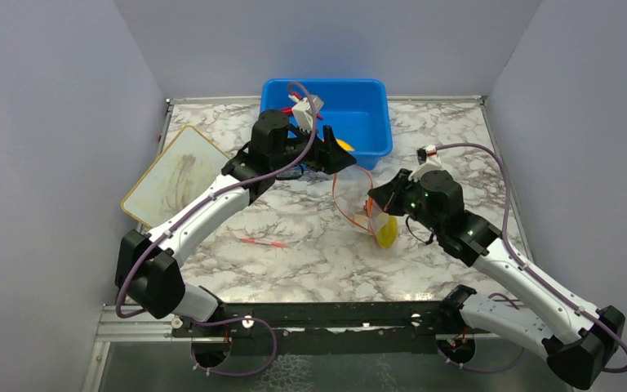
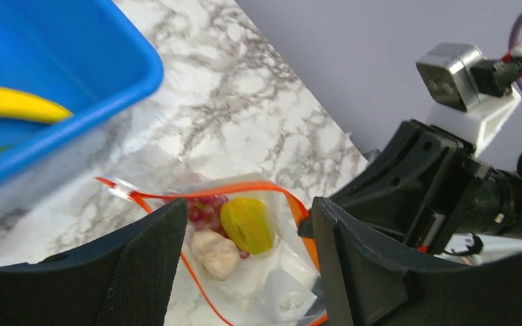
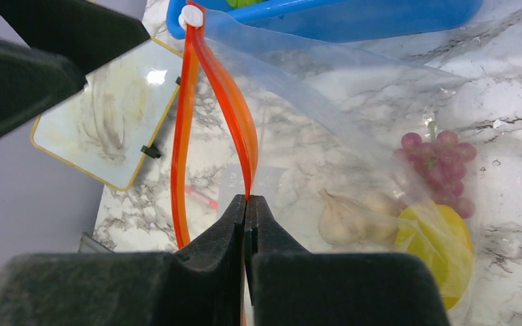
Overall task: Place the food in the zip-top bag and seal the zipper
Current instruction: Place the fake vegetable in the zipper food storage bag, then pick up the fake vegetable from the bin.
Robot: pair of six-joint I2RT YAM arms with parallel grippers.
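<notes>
The clear zip-top bag [image 1: 353, 200] lies mid-table with its mouth held open and its orange zipper [image 3: 236, 122] forming a loop. Inside it lie a yellow-green starfruit [image 2: 248, 224], a beige garlic bulb [image 2: 214, 255] and purple grapes [image 2: 207, 206]. My right gripper [image 3: 247, 204] is shut on the zipper strip at the bag's right edge. My left gripper [image 2: 245, 217] hovers open over the bag's mouth with nothing between its fingers. A yellow banana [image 2: 13, 105] lies in the blue tub.
The blue tub [image 1: 380, 122] stands at the back, just behind the left gripper, with something green [image 3: 245, 2] in it. A yellow-rimmed board [image 1: 171, 175] lies at the left. A thin red stick [image 1: 263, 242] lies on the marble near the front.
</notes>
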